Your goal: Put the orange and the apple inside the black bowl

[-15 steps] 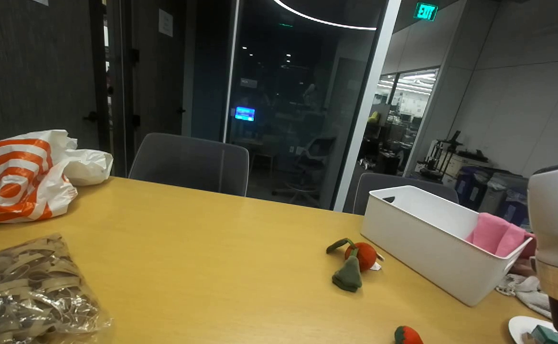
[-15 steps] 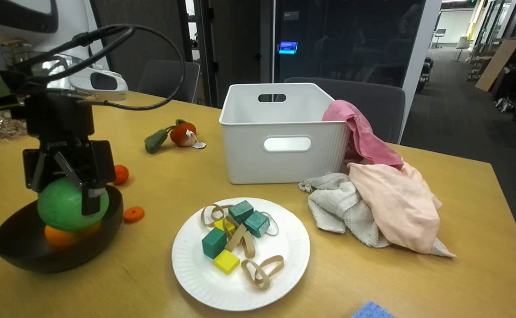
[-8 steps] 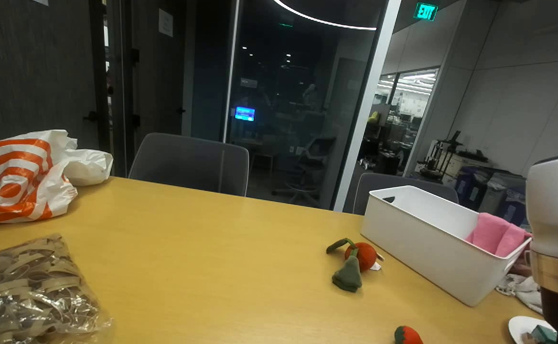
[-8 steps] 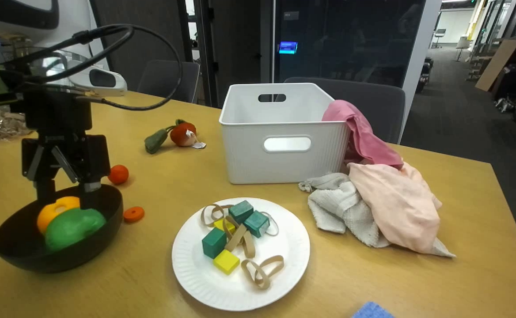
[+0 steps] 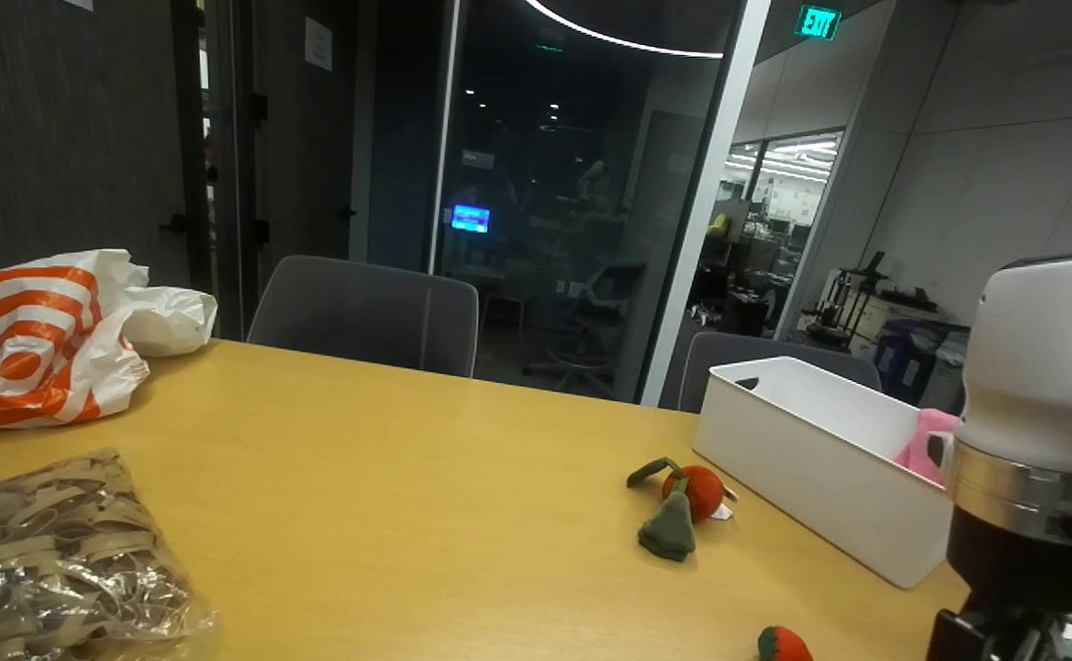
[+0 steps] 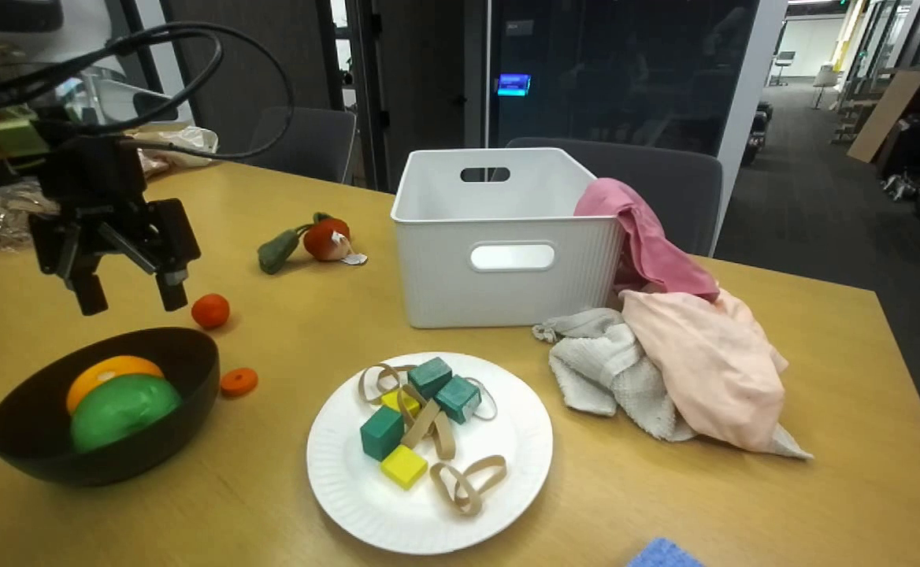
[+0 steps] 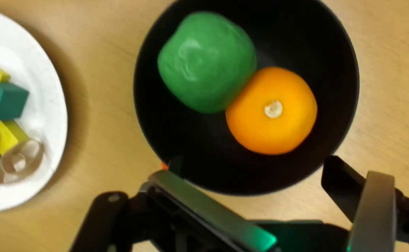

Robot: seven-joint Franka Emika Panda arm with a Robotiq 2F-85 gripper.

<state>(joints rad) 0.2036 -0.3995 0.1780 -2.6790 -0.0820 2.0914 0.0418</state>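
The orange [image 7: 288,120] and the green, rounded apple [image 7: 204,63] rest side by side inside the black bowl [image 7: 190,140], touching each other in the wrist view. An exterior view also shows the apple [image 6: 125,411] in front of the orange [image 6: 113,367], both within the dark bowl [image 6: 19,429]. Above the bowl's far rim hangs my gripper [image 6: 133,298], its fingers spread wide with nothing between them. Seen from the wrist, the open gripper [image 7: 255,168] has its fingertips near the bowl's edge.
Beside the bowl lie a small red-orange ball [image 6: 210,311] and an orange disc [image 6: 239,382]. A white plate [image 6: 507,441] carries blocks and rubber bands. Behind it stand a white bin [image 6: 444,283] and crumpled cloths [image 6: 704,370]. A clear bag [image 5: 59,569] lies farther off.
A second ago my gripper was closed around the apple above the orange. It has opened, the apple has settled in the bowl, and the gripper has risen above it.
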